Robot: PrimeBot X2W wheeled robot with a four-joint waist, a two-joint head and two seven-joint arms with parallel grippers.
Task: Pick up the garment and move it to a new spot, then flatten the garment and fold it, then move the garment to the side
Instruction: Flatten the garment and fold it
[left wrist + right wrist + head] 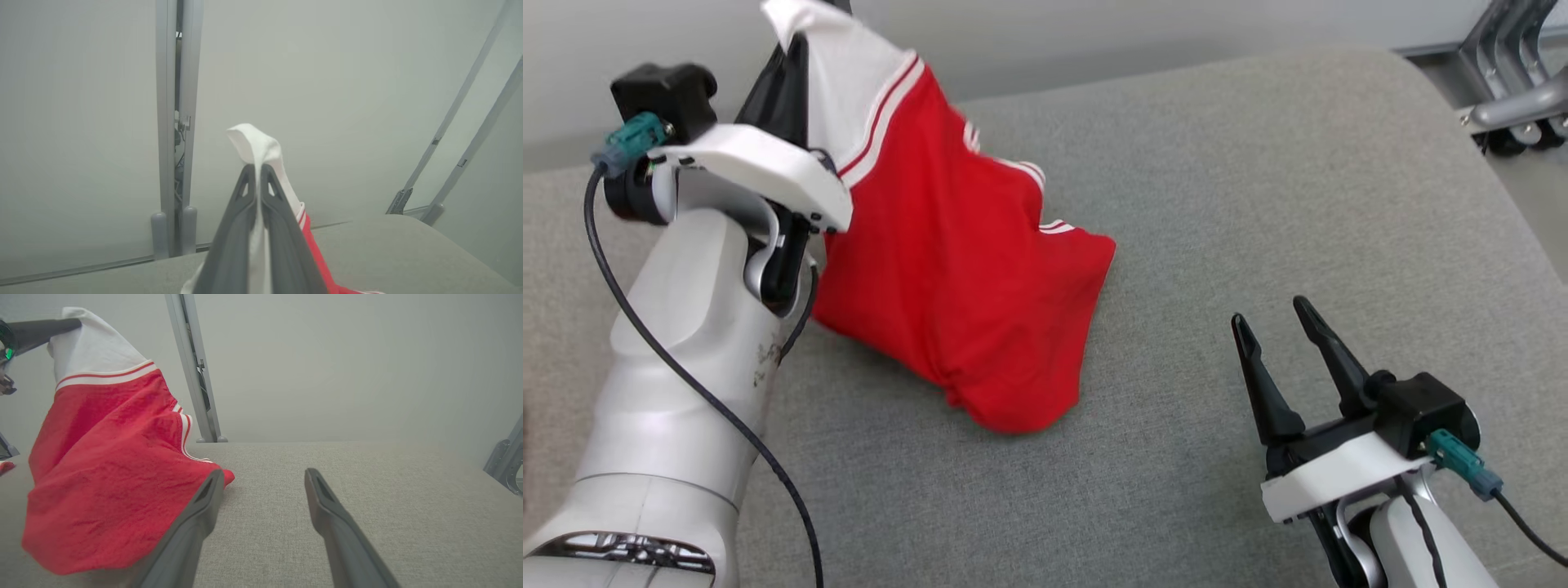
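Observation:
The garment [956, 269] is red with a white band and thin red and white stripes. It hangs from its white corner, and its lower part rests in a bunch on the grey padded surface [1258, 204]. My left gripper [257, 171] is raised at the upper left and is shut on that white corner [261, 147], which pokes out past the fingertips. The right gripper [1274, 322] stands open at the lower right, apart from the garment [114, 473], with nothing between its fingers [327, 498].
A pale wall runs behind the surface, with a vertical grey post [173, 122] on it. Slanted metal struts [457, 122] stand at the right. A metal frame with castors [1511, 90] sits off the far right corner.

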